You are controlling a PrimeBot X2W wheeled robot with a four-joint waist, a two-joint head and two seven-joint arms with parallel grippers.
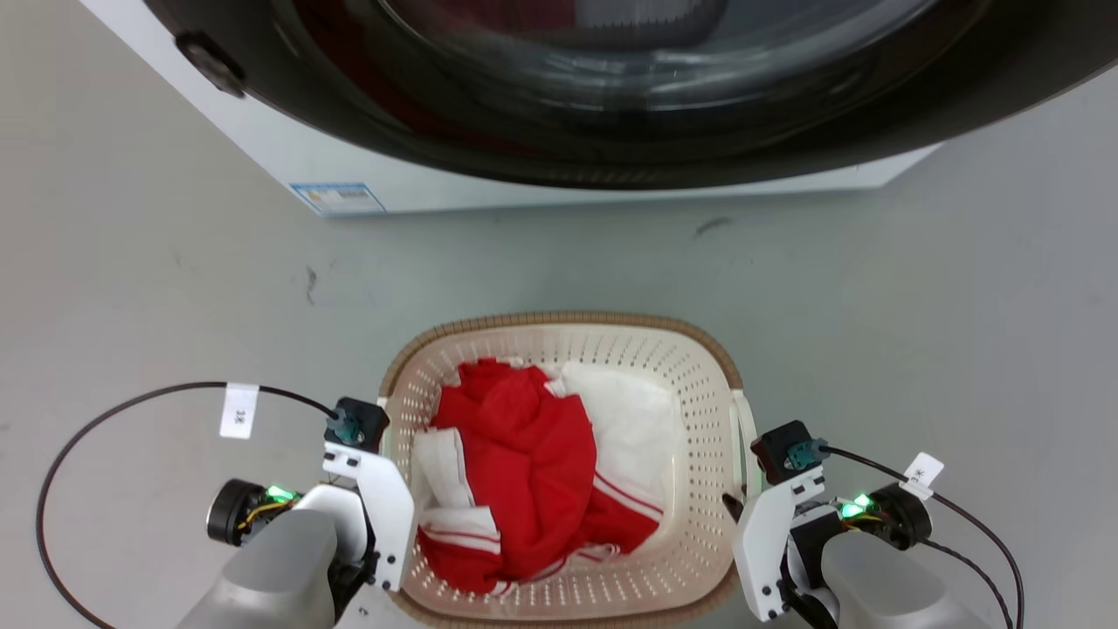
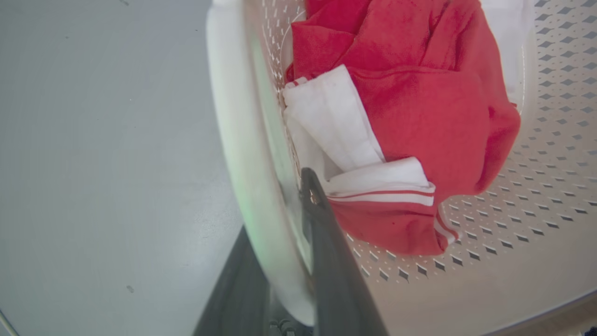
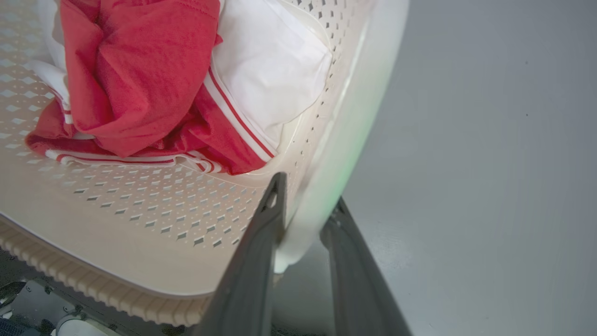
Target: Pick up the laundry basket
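Left claw (image 2: pixel 275 200) and right claw (image 3: pixel 308 189) each pinch a white side handle of the laundry basket (image 1: pixel 699 489), one finger inside, one outside. It seems to rest on the floor (image 1: pixel 873 288) in front of the washing machine (image 1: pixel 611 87). Grasp looks set; next comes a level, simultaneous lift.

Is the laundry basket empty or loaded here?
Loaded: crumpled red and white clothes lie inside the laundry basket, covering much of its perforated floor.
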